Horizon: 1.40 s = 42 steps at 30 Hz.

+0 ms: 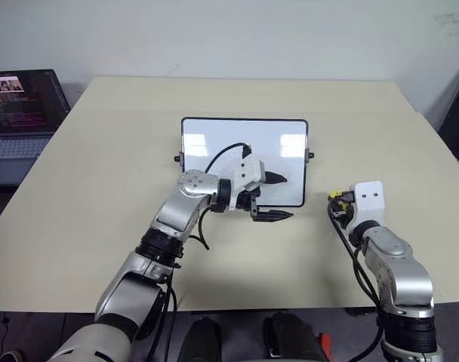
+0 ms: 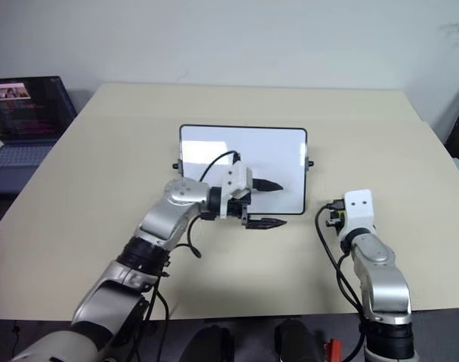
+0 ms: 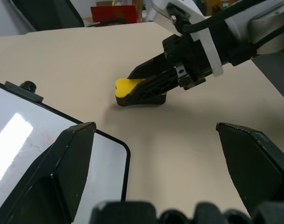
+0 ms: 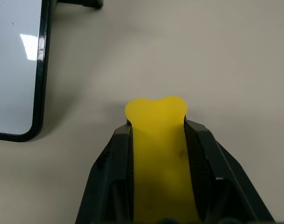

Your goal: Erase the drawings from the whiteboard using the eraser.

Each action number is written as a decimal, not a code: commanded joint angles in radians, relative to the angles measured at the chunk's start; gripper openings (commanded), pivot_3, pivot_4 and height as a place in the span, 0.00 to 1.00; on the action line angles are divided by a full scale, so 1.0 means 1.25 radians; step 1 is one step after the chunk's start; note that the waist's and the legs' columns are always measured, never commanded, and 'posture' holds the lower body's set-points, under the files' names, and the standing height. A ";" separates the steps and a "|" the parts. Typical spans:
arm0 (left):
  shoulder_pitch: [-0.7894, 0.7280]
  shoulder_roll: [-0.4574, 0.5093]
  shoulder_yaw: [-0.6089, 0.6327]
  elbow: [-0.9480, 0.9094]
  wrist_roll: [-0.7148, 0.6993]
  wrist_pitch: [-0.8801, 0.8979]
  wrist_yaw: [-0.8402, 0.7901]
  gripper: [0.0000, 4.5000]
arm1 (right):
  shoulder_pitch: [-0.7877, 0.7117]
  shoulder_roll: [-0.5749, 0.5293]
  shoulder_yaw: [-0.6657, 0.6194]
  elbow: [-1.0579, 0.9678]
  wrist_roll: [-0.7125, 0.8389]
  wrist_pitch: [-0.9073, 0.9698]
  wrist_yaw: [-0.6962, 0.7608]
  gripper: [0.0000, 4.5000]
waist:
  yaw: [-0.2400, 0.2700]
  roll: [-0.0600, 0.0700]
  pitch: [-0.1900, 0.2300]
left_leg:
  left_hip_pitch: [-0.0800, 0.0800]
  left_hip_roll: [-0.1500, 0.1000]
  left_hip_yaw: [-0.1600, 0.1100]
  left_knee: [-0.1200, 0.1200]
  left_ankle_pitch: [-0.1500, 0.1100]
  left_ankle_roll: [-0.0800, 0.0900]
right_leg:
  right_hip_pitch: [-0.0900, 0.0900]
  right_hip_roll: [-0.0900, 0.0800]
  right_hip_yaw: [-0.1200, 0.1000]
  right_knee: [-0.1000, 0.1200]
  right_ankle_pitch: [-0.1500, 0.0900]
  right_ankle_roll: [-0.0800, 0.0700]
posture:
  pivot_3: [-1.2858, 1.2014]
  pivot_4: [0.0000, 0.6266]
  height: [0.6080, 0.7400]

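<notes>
eraser (image 4: pixel 157 154) in right gripper (image 4: pixel 157 135), beside whiteboard (image 4: pixel 16 65)

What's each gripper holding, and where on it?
Right gripper: yellow eraser pinched on its long sides, tip protruding. Left gripper: fingers open, nothing held.

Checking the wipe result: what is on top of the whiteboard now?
The left gripper hangs open over the whiteboard near its right corner. The bare surface shows glare and faint reddish traces; drawings under the arm cannot be seen.
</notes>
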 commanded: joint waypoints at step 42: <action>0.653 -0.115 0.414 -0.552 0.055 0.067 0.787 1.00 | 0.381 0.065 -0.060 -0.094 0.151 -0.566 0.047 0.99 | 0.006 -0.001 -0.001 | 0.006 0.002 0.000 0.000 -0.001 -0.002 | 0.005 -0.006 0.000 0.001 -0.002 0.001 | 0.52 0.24 1.00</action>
